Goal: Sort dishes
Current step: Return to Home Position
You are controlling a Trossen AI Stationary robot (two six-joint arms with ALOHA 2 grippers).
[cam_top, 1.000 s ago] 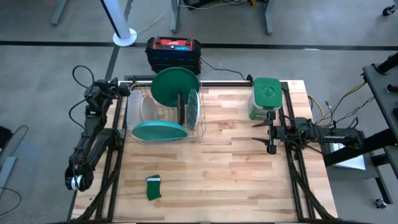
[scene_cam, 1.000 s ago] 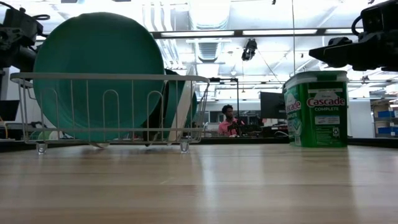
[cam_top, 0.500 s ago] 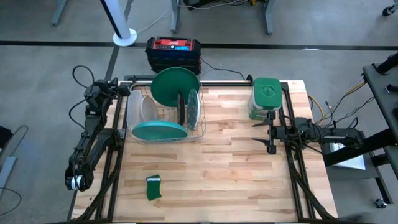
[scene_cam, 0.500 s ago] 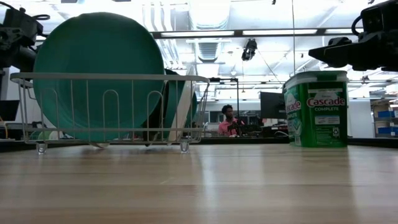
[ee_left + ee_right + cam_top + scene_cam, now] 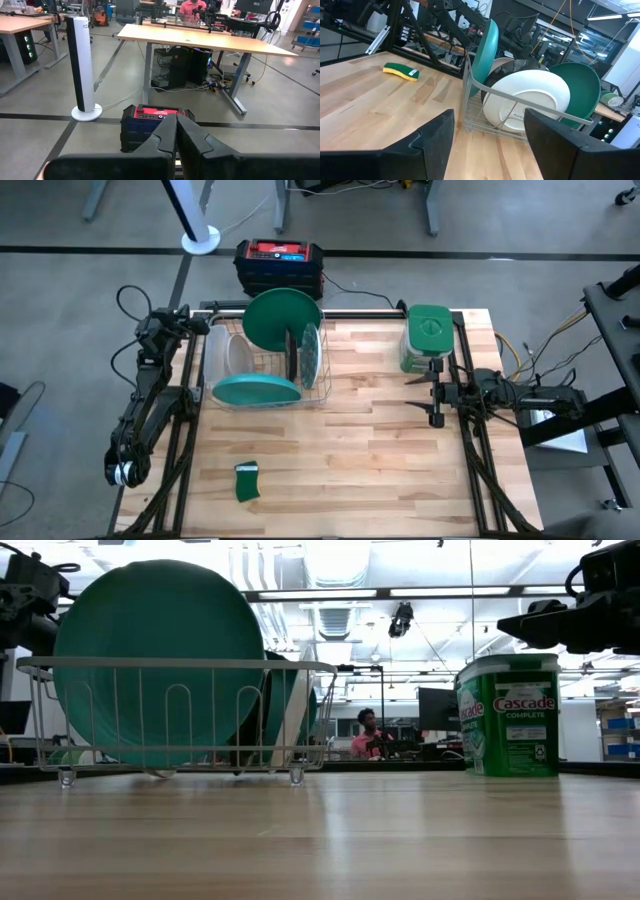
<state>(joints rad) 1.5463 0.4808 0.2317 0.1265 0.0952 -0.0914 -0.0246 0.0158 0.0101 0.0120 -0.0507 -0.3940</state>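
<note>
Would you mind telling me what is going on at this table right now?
The robot is sorting dishes, but handles nothing now. At least five plates sit in the wire rack at the back left of the table: dark green plate, teal plate, white plate, black plate and patterned glass plate. The left gripper sits shut at the left edge beside the rack; the right gripper sits open and empty at the right edge, near the detergent tub.

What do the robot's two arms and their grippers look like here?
Both arms are dark, slim and jointed. The left arm has black cables looping beside its wrist; the right arm has thin cables running along it. The left gripper has two dark, wedge-shaped fingers. The right gripper has two broad, matte dark fingers. No markings show.
</note>
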